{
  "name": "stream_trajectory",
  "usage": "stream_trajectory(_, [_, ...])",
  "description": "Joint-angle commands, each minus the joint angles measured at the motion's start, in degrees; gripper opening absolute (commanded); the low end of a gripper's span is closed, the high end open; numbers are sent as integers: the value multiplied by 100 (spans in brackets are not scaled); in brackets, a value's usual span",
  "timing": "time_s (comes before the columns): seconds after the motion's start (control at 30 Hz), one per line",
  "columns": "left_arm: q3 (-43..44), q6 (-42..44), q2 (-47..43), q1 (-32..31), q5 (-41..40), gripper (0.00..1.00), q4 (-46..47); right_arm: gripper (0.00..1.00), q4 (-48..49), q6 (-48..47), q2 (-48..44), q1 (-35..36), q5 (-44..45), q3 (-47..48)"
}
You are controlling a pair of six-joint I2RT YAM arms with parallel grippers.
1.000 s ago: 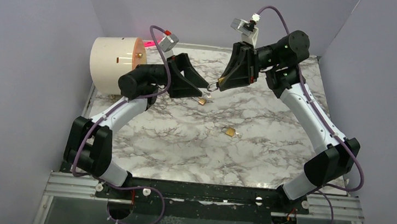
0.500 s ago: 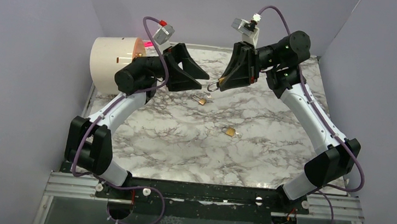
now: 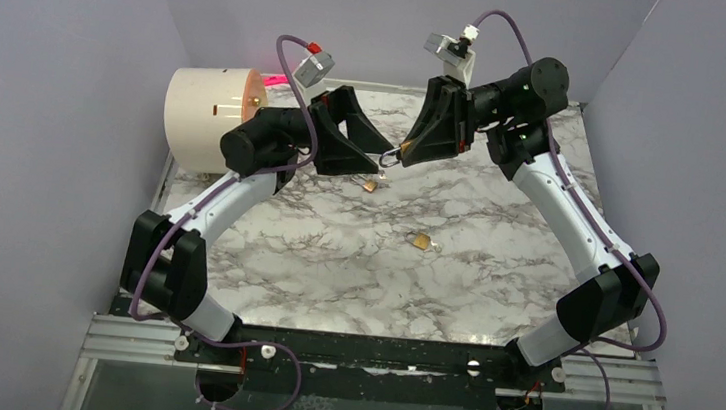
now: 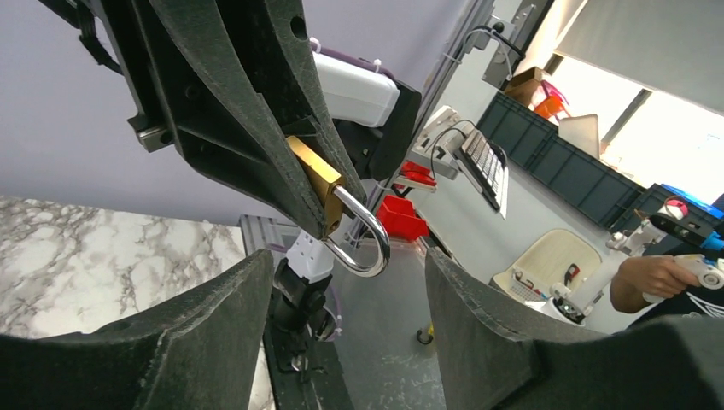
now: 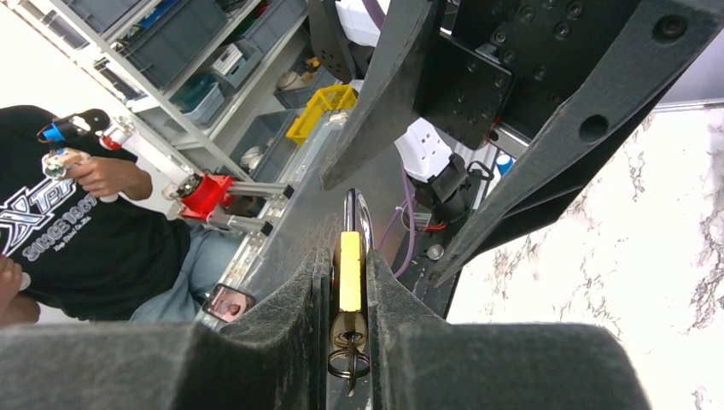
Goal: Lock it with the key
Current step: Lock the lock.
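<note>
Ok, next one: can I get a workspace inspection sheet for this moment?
Surface: marbled table, no spills seen.
Job's things: padlock held in the air, ring hanging below it.
Clutter: far lock and near lock on the table; beige drum rear left.
Grippers: left gripper jaws open, facing the padlock; right gripper jaws shut on it.
Cables: purple cable looped at each wrist, no snag seen.
Surroundings: lilac walls; person beyond the table.

Even bright overhead light, soft shadows, blown-out background in wrist views
</note>
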Motion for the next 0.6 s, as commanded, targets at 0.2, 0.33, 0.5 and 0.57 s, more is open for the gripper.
stream_trajectory(0.2, [212, 3, 36, -83, -85, 55, 1506, 1, 186, 56, -139, -23, -5, -20])
stream_trajectory(0.33, [281, 3, 14, -36, -67, 51, 1506, 1, 187, 60, -127, -22, -11, -11])
stream_trajectory(0.5, [363, -49, -16, -22, -148, 49, 1506, 1, 186, 52, -148, -26, -9, -28])
stream_trajectory(0.57, [360, -66, -56, -22, -163, 49, 1498, 1, 186, 44, -161, -25, -7, -48])
